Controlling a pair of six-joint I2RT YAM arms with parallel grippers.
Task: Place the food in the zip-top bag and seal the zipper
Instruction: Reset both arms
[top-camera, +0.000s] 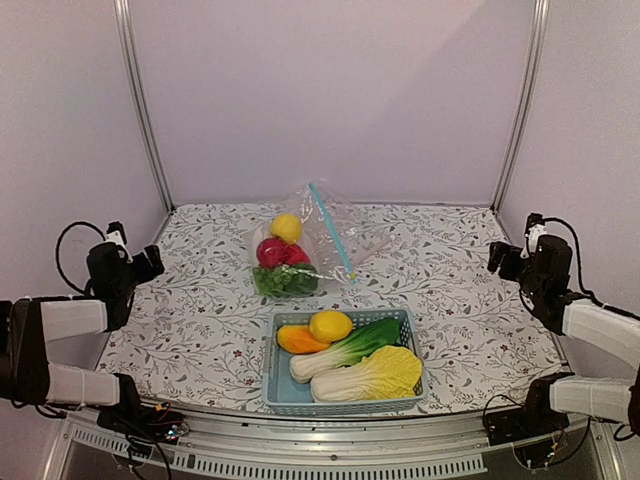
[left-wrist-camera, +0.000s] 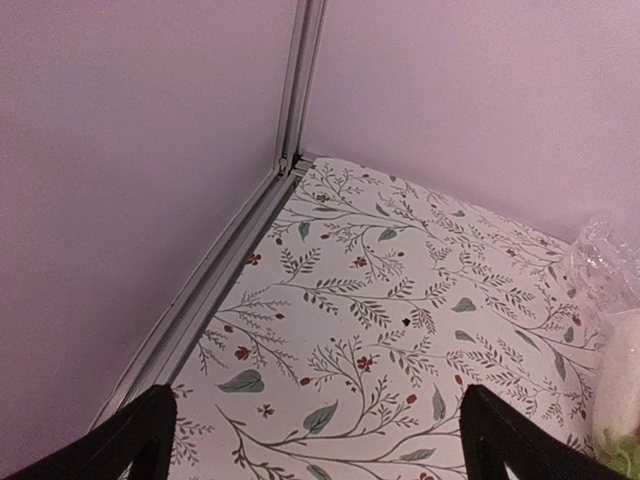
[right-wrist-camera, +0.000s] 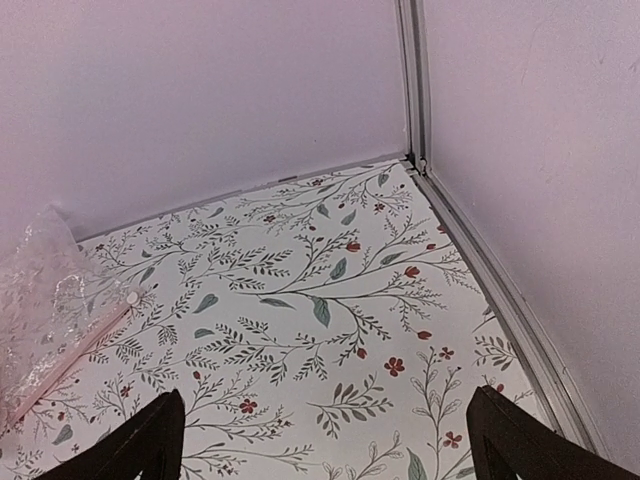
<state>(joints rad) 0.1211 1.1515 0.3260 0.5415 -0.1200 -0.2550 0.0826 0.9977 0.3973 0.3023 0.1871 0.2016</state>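
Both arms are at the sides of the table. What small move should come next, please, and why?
Probably the right gripper should reach toward the lemon lying on top in the basket. It and the left gripper are open, empty and far from everything. The zip-top bag already holds some food, but more pieces lie in the basket, so the zipper cannot be sealed yet.

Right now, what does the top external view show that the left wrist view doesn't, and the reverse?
Only top external: the basket holding cabbage and a leafy green, the lemon and red fruit inside the zip-top bag, and its teal zipper. Only left wrist: the left gripper close up, fingers wide apart over bare cloth. Both: the floral tablecloth, the left corner post, and the bag's crinkled edge.
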